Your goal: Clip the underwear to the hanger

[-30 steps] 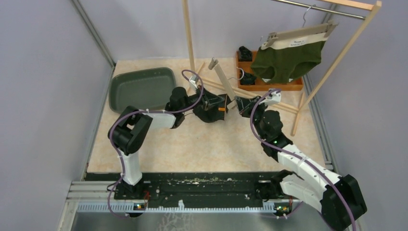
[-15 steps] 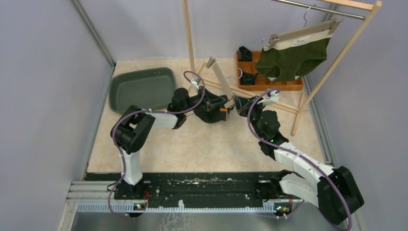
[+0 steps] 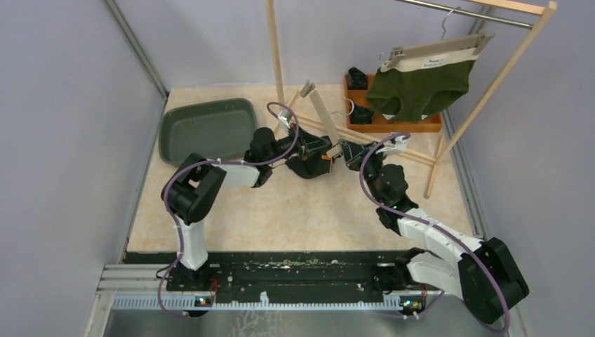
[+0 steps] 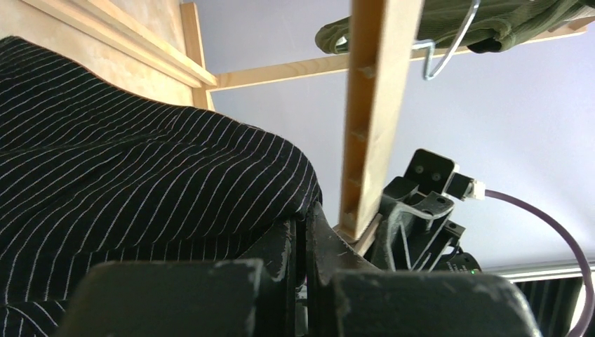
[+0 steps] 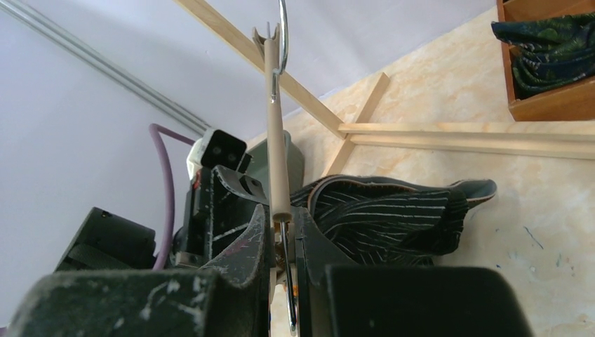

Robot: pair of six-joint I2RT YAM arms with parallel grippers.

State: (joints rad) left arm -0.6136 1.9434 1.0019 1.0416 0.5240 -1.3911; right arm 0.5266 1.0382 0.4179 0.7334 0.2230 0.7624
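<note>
Black pin-striped underwear [image 3: 306, 166] hangs bunched from my left gripper, above the table. It also shows in the left wrist view [image 4: 140, 175] and the right wrist view [image 5: 386, 214]. A pale wooden clip hanger [image 3: 324, 116] stands tilted, with its lower end by the underwear. My left gripper [image 3: 321, 152] is shut on the underwear's edge [image 4: 303, 223], right beside the hanger bar [image 4: 368, 105]. My right gripper [image 3: 346, 150] is shut on the hanger's lower end [image 5: 283, 228], where a metal clip wire shows between the jaws. The hanger bar [image 5: 275, 126] rises straight up from it.
A dark green tray [image 3: 207, 130] sits at the back left. A wooden clothes rack's base bars [image 3: 365, 137] run just behind the grippers. A wooden box [image 3: 393, 121] holds folded dark underwear. Green underwear [image 3: 421, 88] hangs clipped on a hanger from the rail.
My right gripper has barely moved, still holding the hanger's lower end close to my left gripper and the underwear. The hanger stands a little steeper. The green underwear on the rail sways.
</note>
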